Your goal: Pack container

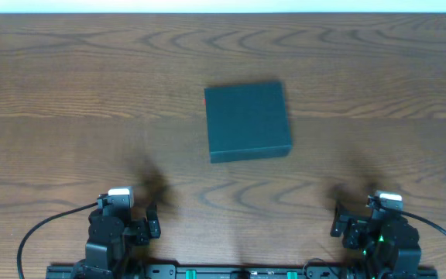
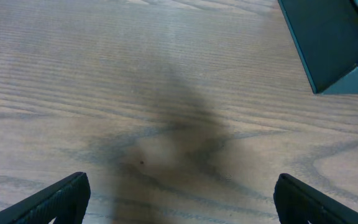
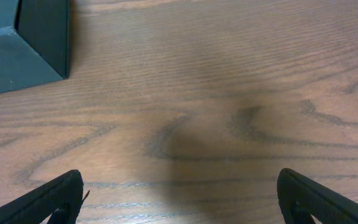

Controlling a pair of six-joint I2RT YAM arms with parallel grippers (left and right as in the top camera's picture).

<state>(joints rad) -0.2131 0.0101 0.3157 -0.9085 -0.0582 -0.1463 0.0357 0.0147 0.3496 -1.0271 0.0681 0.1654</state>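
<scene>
The container (image 1: 248,122), a dark teal-green square box with its lid down, lies flat in the middle of the wooden table. Its corner shows at the top right of the left wrist view (image 2: 334,43) and at the top left of the right wrist view (image 3: 23,43). My left gripper (image 1: 152,221) rests near the front edge, left of the box and well short of it; its jaws are open over bare wood (image 2: 182,193). My right gripper (image 1: 337,221) sits at the front right, open too, with nothing between its fingers (image 3: 179,196).
The brown wooden table (image 1: 68,108) stretches around the box on all sides. Black cables (image 1: 41,229) loop out from both grippers to the sides. A pale strip marks the table's far edge (image 1: 223,6).
</scene>
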